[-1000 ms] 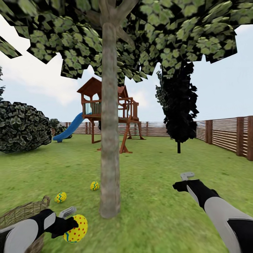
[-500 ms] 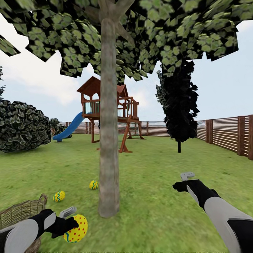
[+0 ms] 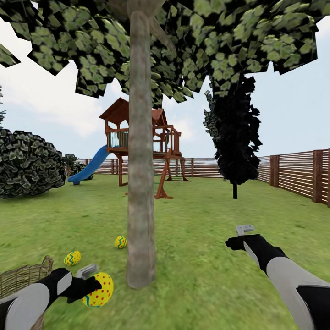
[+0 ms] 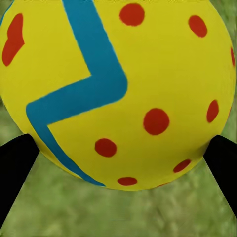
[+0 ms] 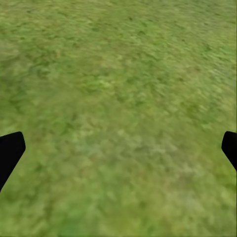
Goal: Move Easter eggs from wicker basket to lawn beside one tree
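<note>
Now the left gripper (image 3: 91, 286) is clamped on one Easter egg (image 3: 98, 289), held above the lawn (image 3: 201, 275) just left of the tree (image 3: 140, 183).
Seen from the left wrist, the held egg (image 4: 116, 89) sits pinched between both dark fingers (image 4: 17, 163). Two more eggs (image 3: 72, 258) (image 3: 120, 242) lie on the grass near the trunk's foot. The wicker basket (image 3: 23, 279) stands at the lawn's near left. The right gripper (image 3: 244, 229) hovers over bare grass, spread wide and holding nothing.
</note>
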